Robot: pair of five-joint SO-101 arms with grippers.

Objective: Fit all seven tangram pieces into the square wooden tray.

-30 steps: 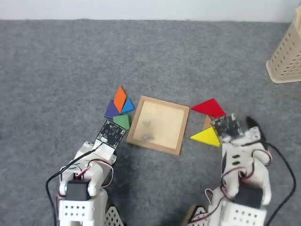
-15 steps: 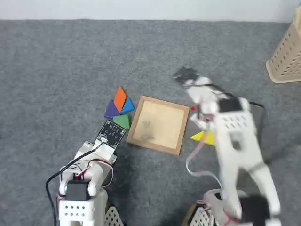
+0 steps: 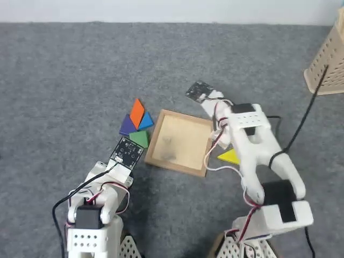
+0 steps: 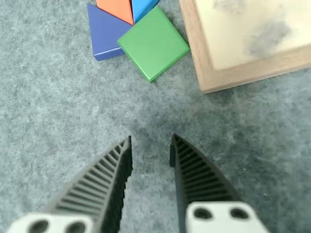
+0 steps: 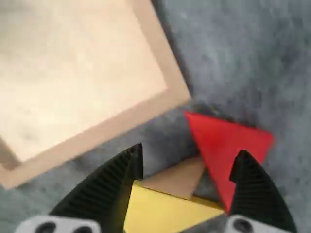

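Observation:
The square wooden tray (image 3: 180,142) lies mid-table with nothing in it. Off its left corner sit the orange parallelogram (image 3: 137,112), blue triangle (image 3: 146,121), purple triangle (image 3: 127,125) and green square (image 3: 140,138). My left gripper (image 4: 150,145) stands open over bare carpet, short of the green square (image 4: 153,42) and the tray rim (image 4: 228,77). My right gripper (image 5: 189,155) hangs open above the red triangle (image 5: 223,141), a tan piece (image 5: 175,177) and the yellow triangle (image 5: 165,208), just off the tray's corner (image 5: 159,48). The right arm (image 3: 247,129) covers the red triangle from above; the yellow triangle (image 3: 230,156) peeks out beside it.
A beige slatted basket (image 3: 328,59) stands at the far right edge. Grey carpet covers the whole table. The left arm (image 3: 102,188) rests folded at the near left, its wrist board just short of the green square.
The right arm has unfolded from the near right and swung up and left, so it now stretches over the red triangle by the tray's right corner. The left arm has not moved.

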